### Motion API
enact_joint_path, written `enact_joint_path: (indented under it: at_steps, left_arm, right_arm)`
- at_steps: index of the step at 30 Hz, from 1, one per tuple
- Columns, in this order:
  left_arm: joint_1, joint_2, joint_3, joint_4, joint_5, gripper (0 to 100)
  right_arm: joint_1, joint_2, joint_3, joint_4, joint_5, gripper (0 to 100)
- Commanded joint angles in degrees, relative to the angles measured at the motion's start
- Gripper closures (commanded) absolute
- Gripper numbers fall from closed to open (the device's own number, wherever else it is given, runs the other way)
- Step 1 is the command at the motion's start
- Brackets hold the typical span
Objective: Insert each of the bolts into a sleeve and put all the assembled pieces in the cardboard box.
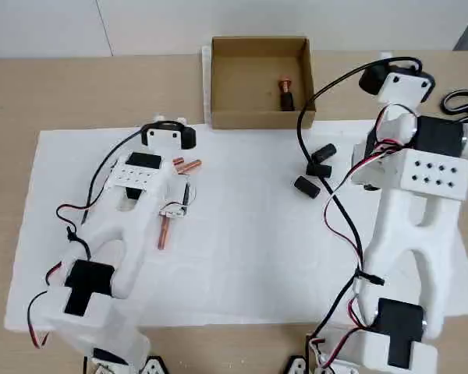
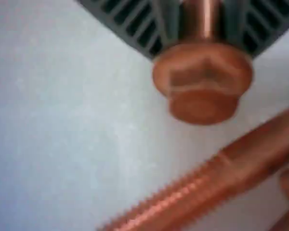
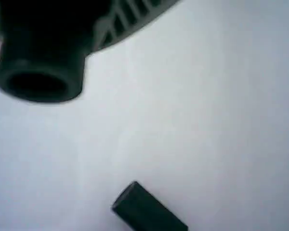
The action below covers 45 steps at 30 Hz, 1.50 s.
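My left gripper (image 2: 202,24) is shut on a copper bolt (image 2: 202,84), whose hex head pokes out past the jaws just above the white sheet. Another bolt (image 2: 207,185) lies right beside it; from above it sits next to the left arm's wrist (image 1: 190,166). A third bolt (image 1: 164,232) lies lower on the sheet. My right gripper (image 3: 45,33) is shut on a black sleeve (image 3: 38,72), open end outward. A loose sleeve (image 3: 147,211) lies close by. Three sleeves (image 1: 320,167) lie together left of the right arm. The cardboard box (image 1: 218,82) holds one assembled piece (image 1: 285,92).
A white sheet (image 1: 249,257) covers the wooden table between the arms, with open room at its middle and front. Black scissors (image 1: 462,101) lie at the far right edge. A black cable (image 1: 335,210) trails across the sheet past the sleeves.
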Motion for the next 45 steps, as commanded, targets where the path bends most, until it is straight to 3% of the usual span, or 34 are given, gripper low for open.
enact_joint_path:
  at_steps: [1, 10, 27, 32, 35, 45]
  left_arm:
    - [-0.3, 2.8, -0.4, -1.8, -1.4, 99]
    - [0.2, -3.3, 0.2, -1.2, -1.4, 91]
    - [0.3, -4.1, 2.4, -5.5, -1.4, 91]
    - [0.7, -4.4, 2.3, -5.4, -1.4, 100]
    - [2.4, -4.7, 2.1, -5.0, -1.4, 99]
    - [4.1, -9.9, -4.2, 4.0, -3.3, 99]
  right_arm:
    - [-0.3, -2.6, -0.2, 0.0, -0.5, 99.5]
    - [-0.3, -2.6, -0.2, 0.0, -0.5, 99.5]
    - [-0.3, -2.6, 1.3, 0.0, -0.5, 99.5]
    - [-0.3, -2.6, 1.3, 0.0, -0.5, 99.5]
    - [-0.3, -2.6, 1.3, 0.0, -0.5, 99.5]
    - [-1.0, -4.0, 1.0, 0.0, -0.1, 99.5]
